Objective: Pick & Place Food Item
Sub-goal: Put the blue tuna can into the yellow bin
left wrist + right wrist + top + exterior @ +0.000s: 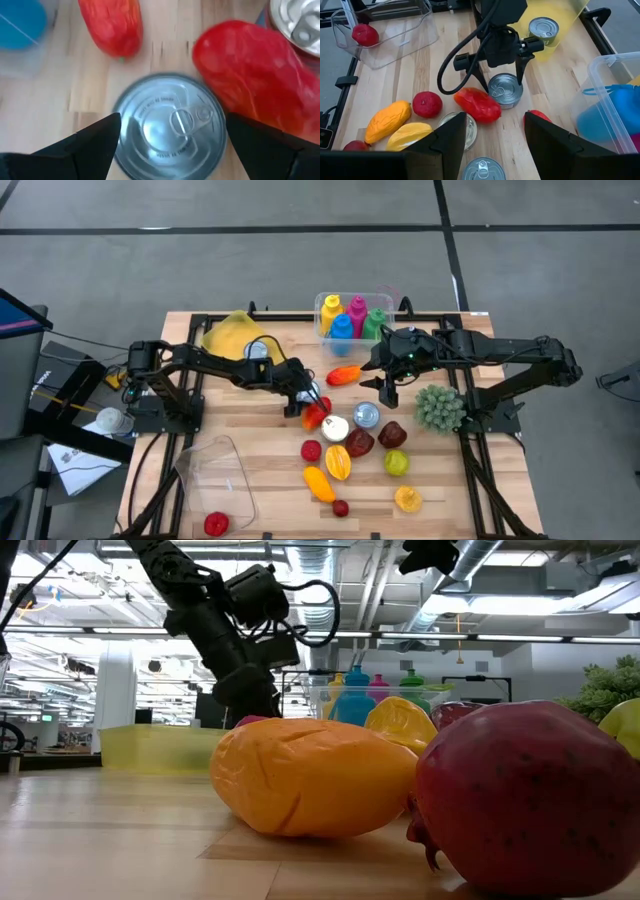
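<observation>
A silver pull-tab can (167, 125) stands upright on the wooden table (250, 410), near its middle. My left gripper (303, 395) is down over it, open, with one finger on each side of the can (505, 90). Whether the fingers touch the can I cannot tell. A red pepper (255, 85) lies right beside the can and one finger. A second, orange-red pepper (343, 375) lies farther back. My right gripper (390, 385) hangs well above the table's right half, open, with nothing between its fingers.
Two more cans (335, 428) (366, 415), a pomegranate (530, 800), a mango (310, 775) and several other fruits crowd the near middle. A clear tub of bottles (352, 315) and a yellow container (235, 335) stand at the back. A clear bin (215, 475) holds a red fruit (215, 523).
</observation>
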Available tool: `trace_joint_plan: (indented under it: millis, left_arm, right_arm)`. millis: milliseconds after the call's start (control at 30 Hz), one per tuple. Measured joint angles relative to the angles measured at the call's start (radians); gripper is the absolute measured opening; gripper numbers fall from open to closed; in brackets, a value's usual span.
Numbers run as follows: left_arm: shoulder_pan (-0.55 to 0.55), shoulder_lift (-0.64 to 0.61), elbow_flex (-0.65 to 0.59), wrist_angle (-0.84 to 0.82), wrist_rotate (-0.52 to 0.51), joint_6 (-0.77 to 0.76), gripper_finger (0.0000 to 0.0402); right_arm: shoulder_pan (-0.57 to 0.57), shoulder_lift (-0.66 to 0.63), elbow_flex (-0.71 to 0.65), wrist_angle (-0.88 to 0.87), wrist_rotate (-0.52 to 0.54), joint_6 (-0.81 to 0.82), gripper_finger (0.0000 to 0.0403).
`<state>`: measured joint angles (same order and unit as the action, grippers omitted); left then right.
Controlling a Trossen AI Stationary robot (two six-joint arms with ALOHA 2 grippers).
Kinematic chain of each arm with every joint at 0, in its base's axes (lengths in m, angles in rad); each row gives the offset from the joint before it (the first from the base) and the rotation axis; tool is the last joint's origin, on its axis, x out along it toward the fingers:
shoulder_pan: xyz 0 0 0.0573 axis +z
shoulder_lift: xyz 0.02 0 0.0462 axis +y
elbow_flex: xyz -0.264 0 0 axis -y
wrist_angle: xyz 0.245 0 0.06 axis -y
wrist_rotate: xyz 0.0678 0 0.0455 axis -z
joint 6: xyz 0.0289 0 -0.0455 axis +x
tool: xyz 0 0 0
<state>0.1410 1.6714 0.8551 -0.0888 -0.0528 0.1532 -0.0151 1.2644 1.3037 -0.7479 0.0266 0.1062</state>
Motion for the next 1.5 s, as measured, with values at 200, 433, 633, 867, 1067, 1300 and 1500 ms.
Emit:
trace_joint_plan:
  millis: [200,433,633,867,1067,1300,1500]
  left_arm:
    - [0.002,-0.011,0.000,-0.029,0.001,0.037,0.0351]
    - [0.024,-0.011,0.000,-0.028,0.002,0.036,0.0351]
    - [0.010,0.000,-0.019,-0.004,0.009,0.043,0.0351]
    - [0.034,-0.003,-0.047,0.010,0.019,-0.110,0.0341]
    - [0.026,-0.005,-0.064,0.006,0.037,-0.133,0.0292]
    - [0.018,-0.006,-0.068,0.048,-0.002,-0.165,0.0223]
    - [0.024,-0.071,-0.060,0.068,-0.004,-0.214,0.0135]
  right_arm:
    - [0.000,0.000,0.000,0.000,0.000,0.000,0.0193]
    - [0.000,0.000,0.000,0.000,0.000,0.002,0.0193]
    - [0.000,0.000,0.000,0.000,0.000,0.002,0.0193]
    - [0.000,0.000,0.000,0.000,0.000,-0.001,0.0193]
    - [0.000,0.000,0.000,0.000,0.000,0.000,0.0193]
    - [-0.007,0.000,0.000,0.035,0.022,-0.009,0.0193]
    - [-0.017,-0.022,0.018,0.215,0.050,-0.075,0.0143]
